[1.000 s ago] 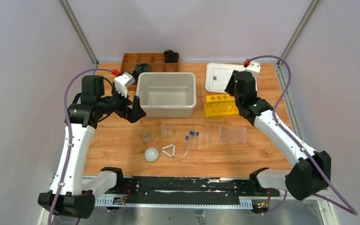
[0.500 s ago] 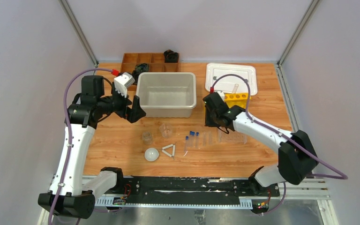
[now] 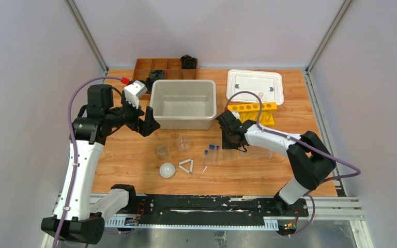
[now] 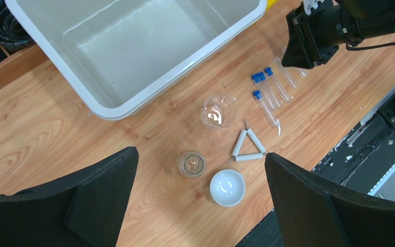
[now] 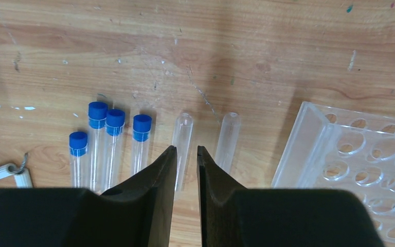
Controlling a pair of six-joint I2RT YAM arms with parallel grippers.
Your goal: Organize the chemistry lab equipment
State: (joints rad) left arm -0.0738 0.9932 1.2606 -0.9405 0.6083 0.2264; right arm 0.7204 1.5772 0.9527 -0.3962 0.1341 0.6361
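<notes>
Just ahead of right gripper [image 5: 186, 149]: uncapped clear tube [image 5: 183, 128], lying flat.

Right wrist view: the clear plastic rack [image 5: 349, 154] runs off the right edge; the right gripper [image 5: 186, 150] hides the lower ends of the blue-capped tubes [image 5: 113, 149].

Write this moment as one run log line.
left gripper: wide open, near white bin | right gripper: jaws narrow, over uncapped tube, grip unclear | blue-capped tubes: four, on table
</notes>
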